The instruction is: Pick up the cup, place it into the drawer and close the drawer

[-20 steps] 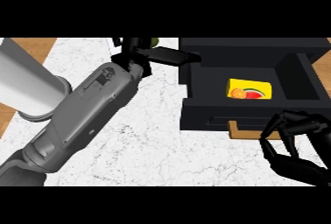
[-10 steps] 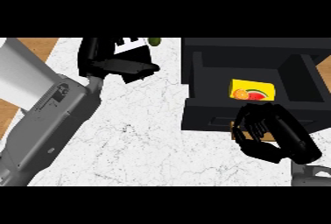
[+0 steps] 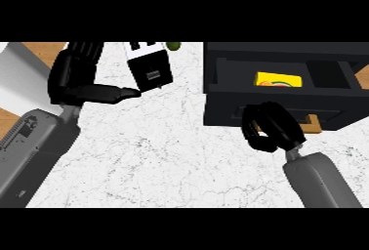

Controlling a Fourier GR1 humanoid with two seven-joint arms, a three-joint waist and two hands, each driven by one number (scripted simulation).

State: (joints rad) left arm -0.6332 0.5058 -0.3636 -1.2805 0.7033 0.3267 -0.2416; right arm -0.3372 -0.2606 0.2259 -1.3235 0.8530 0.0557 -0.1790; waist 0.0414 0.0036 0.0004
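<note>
Right hand [image 3: 270, 128]: fingers curled, nothing visibly held. It sits at the front panel of the open drawer [image 3: 281, 105], just left of the tan handle [image 3: 312, 124].

Left hand [image 3: 83, 78]: at upper left, fingers extended upward, thumb pointing right. The thumb tip is near a black box-shaped object with a white top [image 3: 150, 66]. No closure around the object is visible.

Drawer: pulled out, dark interior, containing a yellow item with a red-orange marking [image 3: 277, 80].

A small green object [image 3: 174, 46] lies at the far edge of the white marbled desk [image 3: 166, 156], just beside the black box. Whether either is the cup cannot be told.
</note>
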